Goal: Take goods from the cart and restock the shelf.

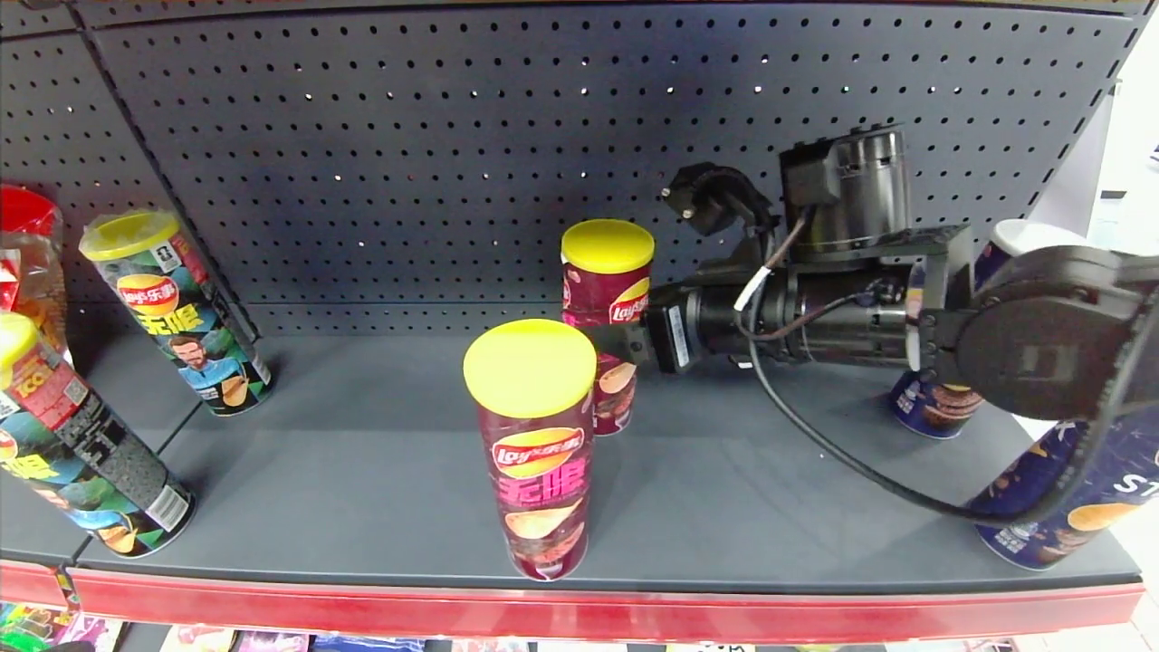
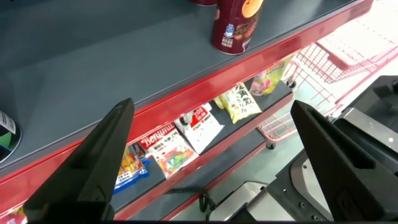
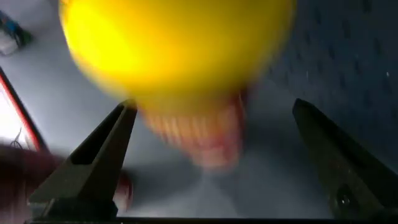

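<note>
Shelf [image 1: 362, 471]: flat dark grey metal deck, glossy red front lip, and a grey pegboard [image 1: 407, 136] back wall full of small holes.

Two tall round chip canisters stand mid-shelf, both maroon with smooth yellow plastic lids. Contents are sealed and can't be seen. The front maroon canister [image 1: 534, 453] is near the red lip. Its label has a red-and-yellow logo badge, pink characters and a picture of chips. The rear maroon canister [image 1: 605, 299] stands upright just behind it, closer to the pegboard, with the same label.

The right gripper [image 3: 214, 109] comes in from the right at the rear maroon canister. Its black fingers are spread wide on either side of the tube, there is a gap on at least one side, and it is not clamped. The close view is blurred.

The left gripper [image 2: 212, 104] hangs in front of the shelf lip with its fingers wide apart and nothing between them. Below it is a lower shelf of flat snack packets [image 2: 199, 127]. The pink wire cart [image 2: 336, 59] is off to one side.

At the left end there are two teal canisters [image 1: 177, 312], yellow-lidded with a cartoon figure and a barcode, and a red-lidded pack [image 1: 23, 235] at the edge. At the right end there are two dark blue canisters [image 1: 1068, 507], one partly hidden behind the arm.
</note>
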